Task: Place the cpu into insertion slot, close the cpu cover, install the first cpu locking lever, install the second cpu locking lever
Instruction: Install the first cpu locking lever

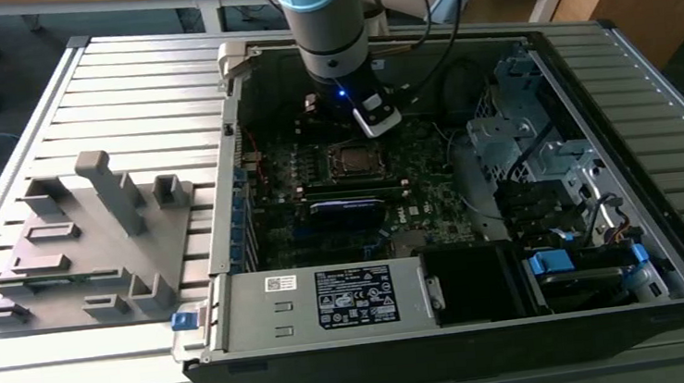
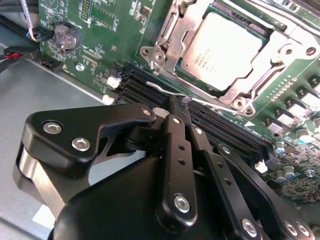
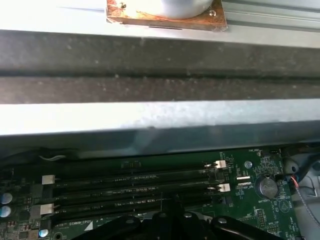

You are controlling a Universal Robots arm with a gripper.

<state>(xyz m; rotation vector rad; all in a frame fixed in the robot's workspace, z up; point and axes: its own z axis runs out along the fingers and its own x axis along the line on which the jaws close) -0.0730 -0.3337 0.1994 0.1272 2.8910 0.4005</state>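
- The gripper (image 2: 186,107) is seen in the second wrist view hanging over the black memory slots (image 2: 220,131), just beside the socket; its two black fingers (image 2: 176,150) are pressed together at the tips, and nothing is seen between them.
- In the exterior view the arm (image 1: 331,35) is reached down into the open computer case (image 1: 644,249), with the gripper (image 1: 376,125) just above the motherboard (image 1: 315,171).
- The cpu (image 2: 221,49) is found already seated in the insertion slot (image 2: 165,37): its dull silver lid lies flat and square inside the metal frame.
- The cpu cover (image 2: 250,75) appears to be lying down around the chip, the lid showing through its window; whether it is fully latched cannot be told.
- A thin metal rod, judged to be a locking lever (image 2: 285,27), is seen running along the far edge of the socket; its hooked state cannot be read.
- The chip is judged light, rigid and smooth, slippery under hard pads and fragile on its underside, so its side edges would be the place to be gripped, never the face.
- The cover is judged thin, stiff sheet metal, swinging freely on its hinge; it is best pushed on the free edge opposite the hinge.
- The lever is judged springy wire, resisting as it is pressed down; its bent end would be the part to be caught.
- In the first wrist view the memory slots (image 3: 135,187) and a coin battery (image 3: 265,186) are seen beyond the finger links.
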